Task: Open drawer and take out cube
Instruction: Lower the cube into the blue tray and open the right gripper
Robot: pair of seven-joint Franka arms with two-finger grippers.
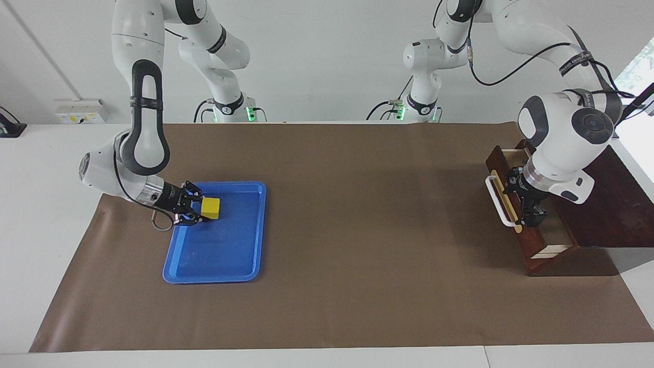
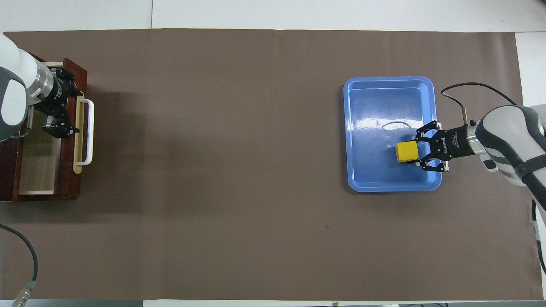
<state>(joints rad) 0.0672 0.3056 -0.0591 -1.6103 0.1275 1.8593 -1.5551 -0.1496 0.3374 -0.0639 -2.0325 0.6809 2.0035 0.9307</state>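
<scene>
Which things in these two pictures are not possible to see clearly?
- Drawer inside: facing view, the left arm's wrist covers most; overhead view, the arm and the picture edge cut it off.
- Left gripper: contact with the drawer front, unclear in both views.
- Cube in the right gripper: on the blue tray or just above it, unclear in both views.

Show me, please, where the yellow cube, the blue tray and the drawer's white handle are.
yellow cube (image 2: 406,152), overhead view, top face.
blue tray (image 2: 386,102), overhead view, bare floor at the end farther from the robots.
drawer's white handle (image 1: 496,201), facing view, middle of the bar.
</scene>
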